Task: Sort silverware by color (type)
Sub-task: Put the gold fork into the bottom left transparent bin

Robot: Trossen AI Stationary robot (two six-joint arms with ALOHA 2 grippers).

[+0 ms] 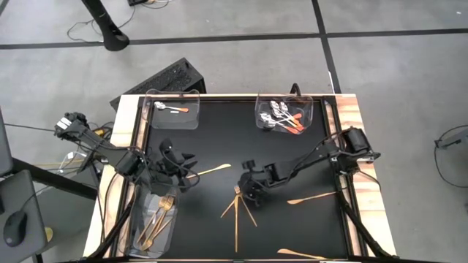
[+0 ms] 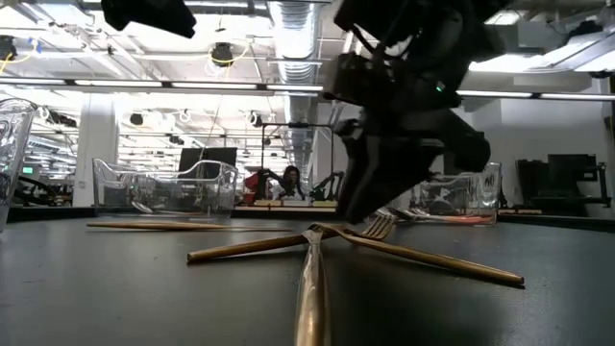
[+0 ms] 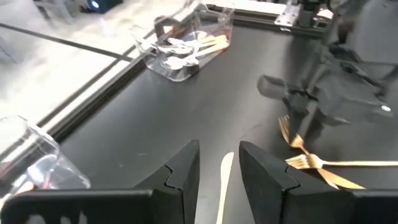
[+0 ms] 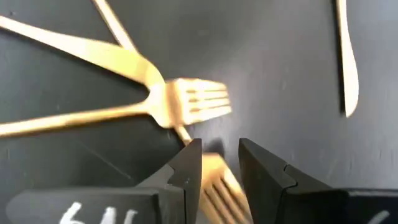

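The right gripper (image 1: 247,191) hangs low over the middle of the black mat (image 1: 219,139), right above a fan of two gold forks (image 1: 238,208) and a gold knife whose heads cross at one spot; its fingers (image 4: 186,177) stand a little apart with a fork's tines showing in the gap, and nothing is clamped between them. The left gripper (image 1: 184,169) sits at the mat's left side, jaws parted and empty, pointing at a slim gold knife (image 1: 212,170) that lies on the mat just ahead of its fingertips. Two more gold knives lie loose: one (image 1: 311,198) to the right of the pile and another (image 1: 301,254) near the mat's front edge. Three clear plastic trays stand on the table. The far-left tray (image 1: 174,109) holds one spoon with an orange-red handle (image 1: 172,109). The far-right tray (image 1: 285,115) holds a heap of the same silver-headed spoons (image 1: 281,119), about five, though they overlap too much for a firm count. The front-left tray (image 1: 153,225), beside the left arm, holds several gold utensils (image 1: 156,218) stacked lengthwise, their number unclear. In the low view a person (image 2: 288,179) sits far off in the room behind the table.
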